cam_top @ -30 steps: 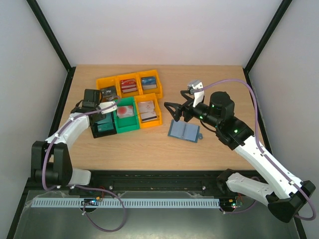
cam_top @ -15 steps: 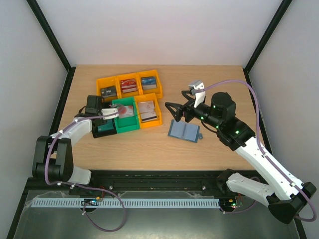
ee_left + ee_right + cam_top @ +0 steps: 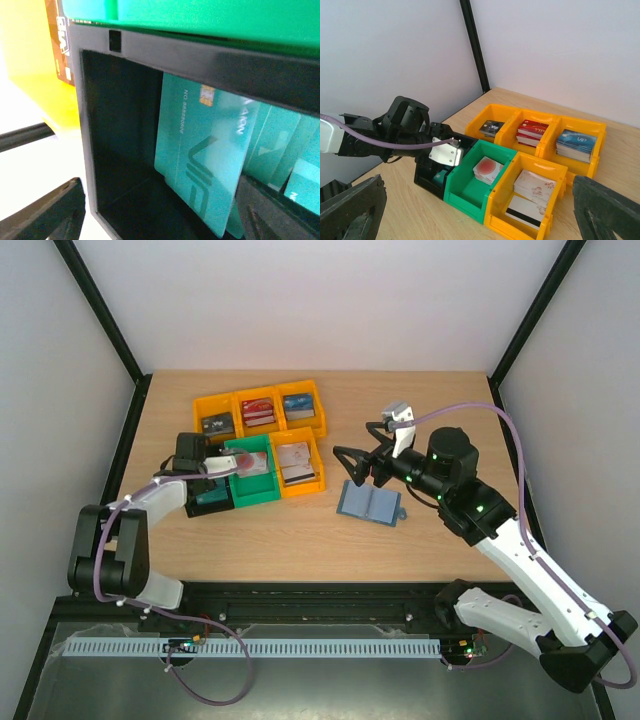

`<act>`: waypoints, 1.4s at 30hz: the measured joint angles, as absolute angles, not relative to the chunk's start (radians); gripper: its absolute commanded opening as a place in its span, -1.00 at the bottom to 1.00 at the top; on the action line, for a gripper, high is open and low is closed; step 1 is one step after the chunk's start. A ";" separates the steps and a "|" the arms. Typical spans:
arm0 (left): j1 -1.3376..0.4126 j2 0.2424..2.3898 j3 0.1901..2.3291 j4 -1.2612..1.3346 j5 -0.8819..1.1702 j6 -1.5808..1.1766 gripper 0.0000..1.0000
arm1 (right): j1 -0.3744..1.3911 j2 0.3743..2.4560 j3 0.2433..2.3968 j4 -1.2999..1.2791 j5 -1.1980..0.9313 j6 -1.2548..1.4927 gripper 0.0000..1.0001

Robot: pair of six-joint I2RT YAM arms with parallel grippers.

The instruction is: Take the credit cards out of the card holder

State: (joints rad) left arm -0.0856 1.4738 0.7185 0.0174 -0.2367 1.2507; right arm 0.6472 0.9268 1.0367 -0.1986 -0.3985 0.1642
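The card holder [image 3: 370,504] lies open on the table, pale blue-grey sleeves up; the top view is too small to show cards in it. My right gripper [image 3: 351,466] hangs open high above its far left corner, nothing between its fingers [image 3: 351,207]. My left gripper [image 3: 208,490] reaches into the black bin [image 3: 95,125]. Its jaws stand open on either side of a teal credit card [image 3: 205,155]. That card leans free against more teal cards [image 3: 280,150] in the bin, apart from the fingers [image 3: 47,212].
Three orange bins [image 3: 259,410] at the back hold dark, red and blue card stacks. A green bin [image 3: 252,472] holds white-and-red cards beside an orange bin [image 3: 299,462] with pale cards. Bare wood lies around the holder.
My left gripper has opened and let go of the teal card, which now rests in the black bin. The left arm has drawn lower. The right arm barely moved.
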 measured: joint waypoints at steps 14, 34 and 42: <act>-0.079 1.389 1.024 -0.355 -0.031 1.093 0.98 | 0.577 1.005 1.036 -0.338 -0.123 0.283 0.97; -0.191 1.309 1.151 -0.576 0.352 0.435 0.98 | 0.519 1.406 0.702 -0.383 0.035 0.541 0.44; -0.212 1.309 1.148 -0.577 0.337 0.419 0.98 | 0.518 1.525 0.712 -0.274 0.003 0.560 -0.14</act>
